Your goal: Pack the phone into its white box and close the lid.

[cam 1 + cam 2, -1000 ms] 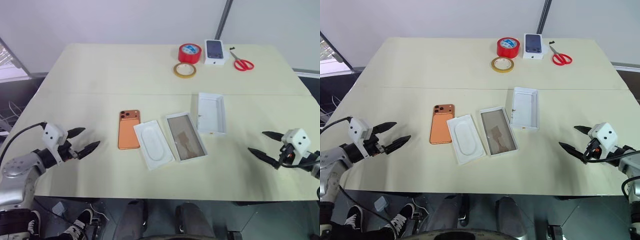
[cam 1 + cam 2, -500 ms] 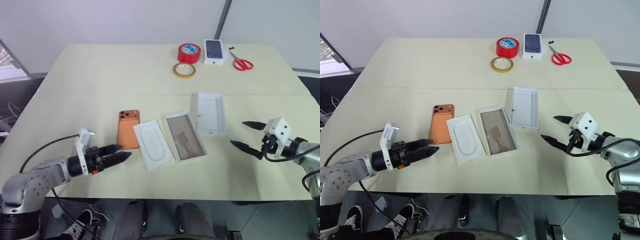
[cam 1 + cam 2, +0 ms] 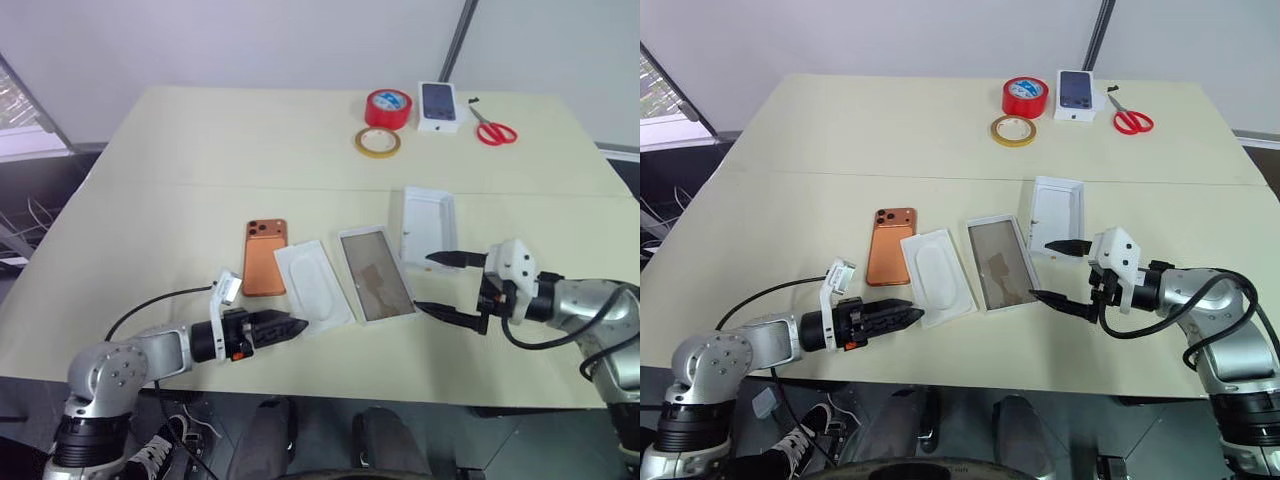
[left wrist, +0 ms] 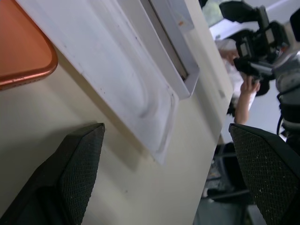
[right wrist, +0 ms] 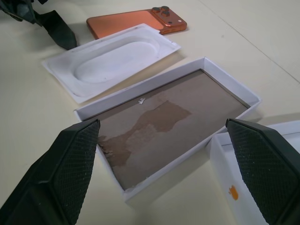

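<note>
Both sets of jaws are standing wide apart, gripping nothing. The left gripper [image 3: 285, 325] is hovering beside the insert [image 3: 312, 284]; the right gripper [image 3: 440, 283] is facing the lid. The phone [image 3: 265, 257] is lying on the counter [image 3: 200, 150], the lid [image 3: 428, 226] to its right.

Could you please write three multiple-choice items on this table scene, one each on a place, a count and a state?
1. Where does the phone lie?
A. inside the white box
B. on the table, beside the white insert
C. in the right gripper

2. How many rolls of tape stand at the table's far edge?
A. one
B. two
C. three

3. How are the left gripper and the right gripper?
A. both open, holding nothing
B. left shut on the phone
C. right shut on the lid

Key: 1 B, it rests on the table by the white insert, while the white box holds no phone; 2 B, a red roll and a yellow roll; 3 A, fingers spread, nothing between them.
</note>
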You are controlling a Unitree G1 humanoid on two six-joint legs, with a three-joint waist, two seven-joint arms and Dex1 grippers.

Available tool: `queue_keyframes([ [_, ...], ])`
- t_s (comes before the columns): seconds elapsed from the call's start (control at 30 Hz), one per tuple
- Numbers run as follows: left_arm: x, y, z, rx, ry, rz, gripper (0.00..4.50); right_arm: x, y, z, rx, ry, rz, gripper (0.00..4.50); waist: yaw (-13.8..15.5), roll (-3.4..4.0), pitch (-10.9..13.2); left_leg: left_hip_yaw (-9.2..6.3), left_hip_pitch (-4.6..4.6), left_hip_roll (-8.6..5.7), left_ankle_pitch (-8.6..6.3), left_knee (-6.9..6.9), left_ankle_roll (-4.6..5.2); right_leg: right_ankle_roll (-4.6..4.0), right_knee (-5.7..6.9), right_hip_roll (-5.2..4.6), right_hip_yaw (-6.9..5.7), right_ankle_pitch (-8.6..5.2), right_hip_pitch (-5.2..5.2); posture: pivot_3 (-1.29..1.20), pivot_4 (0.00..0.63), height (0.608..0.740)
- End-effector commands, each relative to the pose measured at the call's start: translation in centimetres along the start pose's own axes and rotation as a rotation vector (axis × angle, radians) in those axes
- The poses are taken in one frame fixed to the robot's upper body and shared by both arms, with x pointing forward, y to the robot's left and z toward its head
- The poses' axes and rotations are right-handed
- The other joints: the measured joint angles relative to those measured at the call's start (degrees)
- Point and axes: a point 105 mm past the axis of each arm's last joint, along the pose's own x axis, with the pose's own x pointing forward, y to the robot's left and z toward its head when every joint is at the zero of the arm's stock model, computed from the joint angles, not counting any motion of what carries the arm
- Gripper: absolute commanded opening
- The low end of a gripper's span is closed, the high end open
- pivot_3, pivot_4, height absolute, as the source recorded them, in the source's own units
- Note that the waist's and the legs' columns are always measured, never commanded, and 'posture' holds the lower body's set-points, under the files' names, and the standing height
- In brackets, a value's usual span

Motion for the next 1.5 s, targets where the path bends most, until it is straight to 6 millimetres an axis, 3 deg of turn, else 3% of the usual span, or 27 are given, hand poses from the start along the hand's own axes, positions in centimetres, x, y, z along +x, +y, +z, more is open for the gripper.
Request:
queue_keyframes([
  [0.03,0.9,0.5,-0.7,-0.048,0.014,0.023,4.47,0.2,-0.2,0.9,-0.038,-0.027,-0.018,4.49,0.0,-0.01,0.0,0.0,0.0,-0.01,0.0,0.01,0.0,0.0,-0.02,0.0,0.0,0.0,0.03,0.0,0.15,0.74],
  [0.2,2.2,0.2,-1.2,-0.112,0.036,-0.005,4.47,0.6,0.0,0.9,-0.04,-0.036,-0.018,4.49,0.0,0.01,0.0,0.0,0.06,-0.05,0.0,0.0,0.0,0.0,-0.03,-0.03,-0.01,0.0,0.07,0.0,0.15,0.74],
  [0.23,2.3,0.2,-1.2,-0.125,0.039,-0.004,4.23,0.6,0.0,0.9,-0.042,-0.036,-0.019,4.5,0.0,0.01,0.0,0.0,0.06,-0.05,0.0,0.0,0.0,0.0,-0.03,-0.03,-0.01,0.0,0.08,0.0,0.15,0.74],
  [0.33,2.3,0.3,-1.2,-0.162,0.037,0.001,3.12,0.5,-0.2,0.9,-0.044,-0.034,-0.024,4.5,-0.1,0.0,0.0,0.0,0.06,-0.06,0.0,0.0,0.0,0.01,-0.03,-0.02,-0.01,0.0,0.09,0.0,0.15,0.74],
  [0.53,2.1,0.9,-1.2,-0.185,0.042,0.041,0.06,0.5,-0.3,0.9,-0.058,-0.032,-0.033,4.5,0.0,0.04,0.0,-0.02,0.16,-0.05,0.0,-0.01,0.01,0.02,-0.02,0.02,-0.01,0.0,0.16,0.0,0.15,0.74],
  [0.73,1.6,1.1,0.3,-0.17,-0.014,0.072,0.02,0.5,0.0,1.7,-0.05,-0.066,-0.016,4.5,-0.1,0.04,0.0,-0.01,0.33,-0.04,0.0,-0.06,0.0,0.01,-0.04,0.02,0.0,-0.01,0.3,0.0,0.15,0.74],
  [0.93,0.6,0.3,2.6,-0.138,-0.064,0.039,0.02,0.1,0.6,0.8,-0.087,-0.032,0.015,4.5,-0.2,-0.01,0.0,-0.02,0.29,-0.03,0.0,-0.08,0.0,0.01,-0.04,0.02,0.01,-0.01,0.24,0.0,0.15,0.74],
  [1.1,-0.5,-1.3,3.5,-0.168,-0.058,-0.069,0.02,1.4,3.6,1.2,-0.085,-0.05,0.159,4.5,-0.1,-0.04,0.0,-0.03,0.15,-0.03,0.0,-0.07,0.0,0.01,-0.04,0.02,0.0,-0.01,0.11,0.0,0.15,0.74],
  [1.17,-0.7,-0.7,4.0,-0.152,-0.066,-0.027,0.02,2.1,4.6,0.1,-0.154,-0.005,0.207,4.5,-0.1,-0.05,0.0,-0.06,0.15,-0.02,0.0,-0.08,0.0,0.01,-0.04,0.02,-0.01,-0.01,0.11,0.0,0.15,0.74],
  [1.3,-0.8,-1.0,4.9,-0.116,-0.087,-0.022,0.02,3.0,4.0,-1.4,-0.196,0.061,0.229,4.5,-0.2,-0.06,0.0,-0.03,0.15,-0.03,0.0,-0.07,-0.01,0.01,-0.04,0.02,0.0,-0.01,0.1,0.0,0.15,0.74],
  [1.4,-0.7,-1.1,5.0,-0.103,-0.086,-0.02,0.0,3.1,3.6,-2.8,-0.222,0.119,0.258,3.67,-0.1,-0.07,0.0,-0.04,0.15,-0.04,0.0,-0.07,-0.02,0.0,-0.04,0.02,0.0,-0.01,0.1,0.0,0.15,0.74],
  [1.5,-0.6,-0.9,5.1,-0.097,-0.093,-0.012,0.0,3.3,3.6,-4.1,-0.241,0.163,0.314,2.09,-0.1,-0.09,0.1,-0.03,0.15,-0.04,0.0,-0.09,-0.02,0.0,-0.08,0.02,-0.01,-0.01,0.1,0.0,0.15,0.74],
])
